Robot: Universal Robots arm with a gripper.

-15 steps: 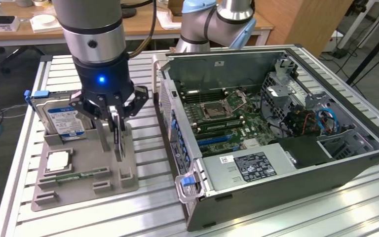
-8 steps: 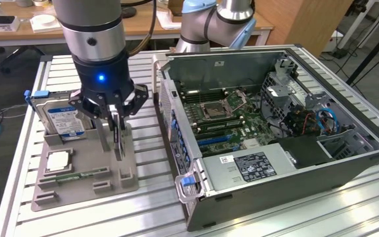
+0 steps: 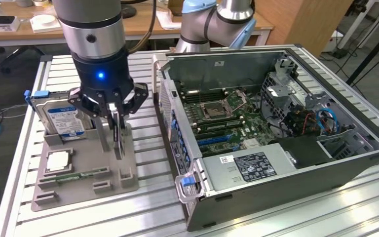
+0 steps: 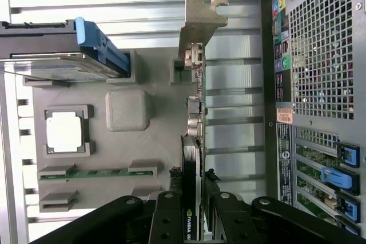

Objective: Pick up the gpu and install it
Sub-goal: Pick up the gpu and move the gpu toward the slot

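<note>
The gpu point(image 3: 118, 137) hangs on edge above the grey parts holder point(image 3: 77, 185), a thin card with its silver bracket point(image 4: 201, 24) at one end. My gripper point(image 3: 114, 112) holds it from above. In the wrist view the black fingers point(image 4: 171, 212) sit tight against both faces of the gpu point(image 4: 194, 112), so the gripper point(image 4: 193, 212) is shut on the card. The card's lower edge is clear of the holder's posts. The open computer case point(image 3: 275, 123) lies at the exterior view's right, its motherboard point(image 3: 222, 118) exposed.
On the same holder point(image 4: 154, 141) stand a silver hard drive with a blue label point(image 3: 64, 118), a processor chip point(image 3: 57, 160) and a narrow green memory stick point(image 3: 84, 174). The case's rear wall point(image 4: 320, 84) rises close beside the holder. A second robot arm point(image 3: 209, 19) stands behind the case.
</note>
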